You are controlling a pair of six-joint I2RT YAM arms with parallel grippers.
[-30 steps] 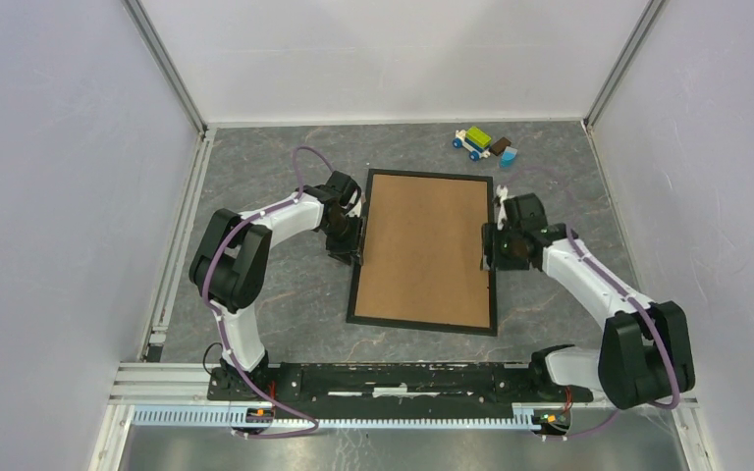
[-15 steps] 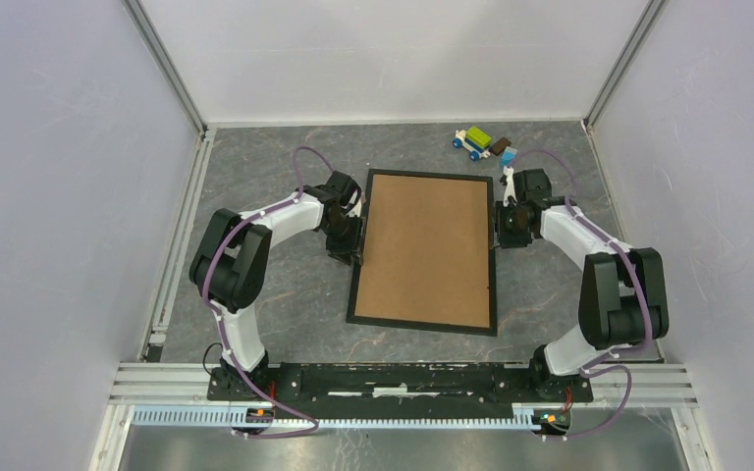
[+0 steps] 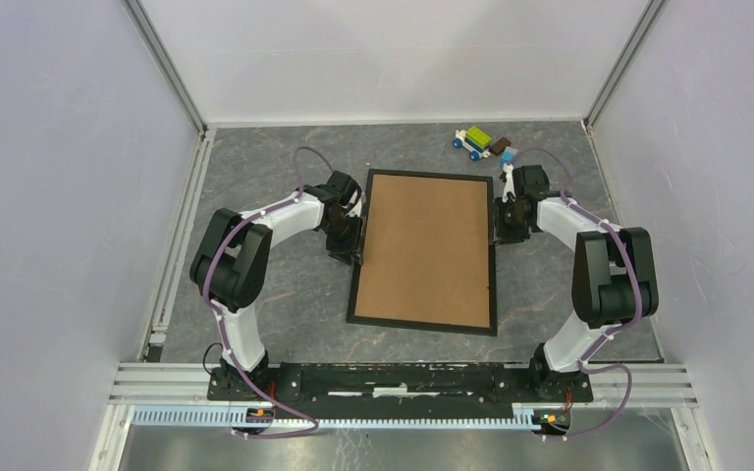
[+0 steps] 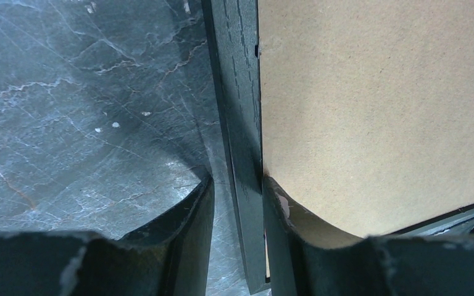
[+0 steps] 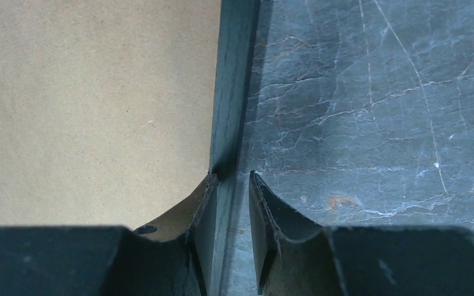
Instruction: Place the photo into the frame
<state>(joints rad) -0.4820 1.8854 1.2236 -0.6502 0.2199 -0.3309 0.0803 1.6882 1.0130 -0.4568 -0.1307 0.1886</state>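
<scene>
Frame (image 3: 422, 323), thin and black, lying flat in the middle of a grey marbled table (image 3: 285, 294), with a brown backing board (image 3: 424, 250) filling its opening. The photo cannot be seen in any view, so whether it sits under the board cannot be told. The left gripper (image 4: 237, 180) straddles the frame's left rail, jaws narrow: the inner finger touches the rail where it meets the board, while the outer finger stands just off it. The right gripper (image 5: 231, 174) straddles the right rail the same way, jaws narrow, with a sliver of table showing beside the outer finger. The step in hand looks like taking hold of the frame by both side rails. The next move likely calls for both jaws to close evenly, so the frame does not slide or twist.
</scene>
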